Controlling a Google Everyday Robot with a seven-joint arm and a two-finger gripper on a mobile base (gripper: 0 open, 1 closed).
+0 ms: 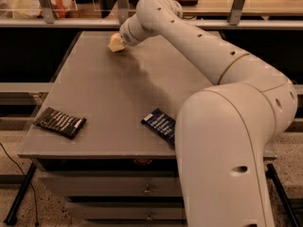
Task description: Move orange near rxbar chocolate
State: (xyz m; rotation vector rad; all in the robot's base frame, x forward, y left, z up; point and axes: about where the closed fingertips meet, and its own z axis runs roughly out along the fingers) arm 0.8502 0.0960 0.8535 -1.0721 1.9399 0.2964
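Note:
My gripper [115, 42] is at the far left part of the grey table [109, 93], low over its surface, at the end of my long white arm [199, 46]. Only its pale yellowish tip shows. The orange shows at my gripper's tip; it is partly hidden. The rxbar chocolate [60, 122], a flat black wrapper with rows of white lettering, lies at the table's front left corner, far from the gripper.
A dark blue glossy bar wrapper [161, 124] lies near the front edge, partly behind my arm's white base [227, 164]. A rail with glass panels [85, 22] runs behind the table's far edge. Drawers [109, 188] sit under the table.

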